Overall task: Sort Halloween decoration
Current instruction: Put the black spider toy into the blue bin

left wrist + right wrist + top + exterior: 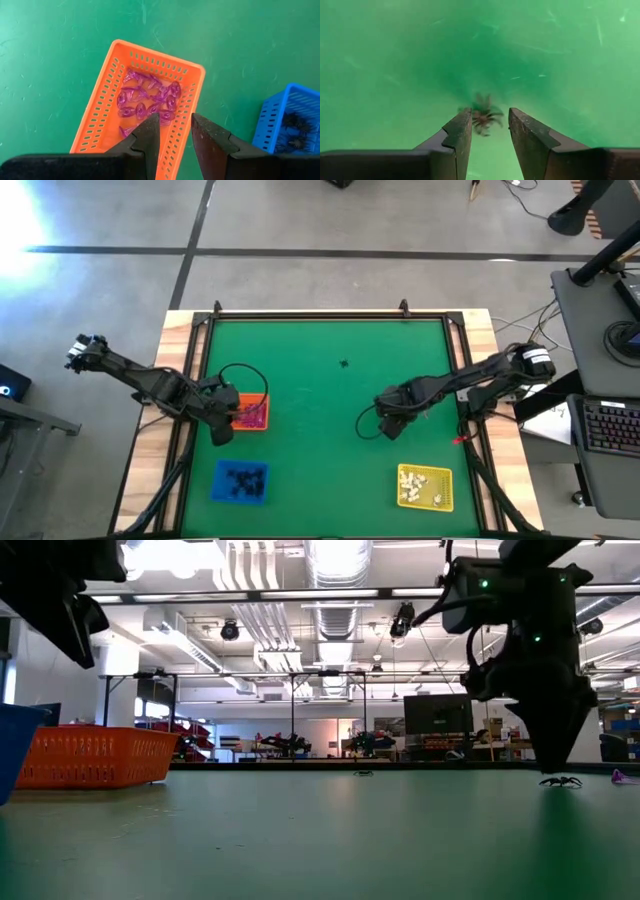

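My right gripper [490, 120] points down at the green mat, open. A small black spider trinket [484, 116] lies on the mat in the gap between its fingertips. The low view shows that spider [560, 781] just under the gripper [556, 768]; whether a finger touches it I cannot tell. In the high view the gripper [390, 425] hides it. My left gripper [175, 120] hangs open and empty over the near end of the orange tray [100, 100], which holds several purple trinkets [147, 100]. A second black spider [344, 363] lies farther back on the mat.
A blue tray [240, 482] with black trinkets stands near the front left. A yellow tray [425, 486] with white trinkets stands at the front right. A small pinkish piece [458, 440] lies at the mat's right border. A raised frame [330, 316] runs around the mat.
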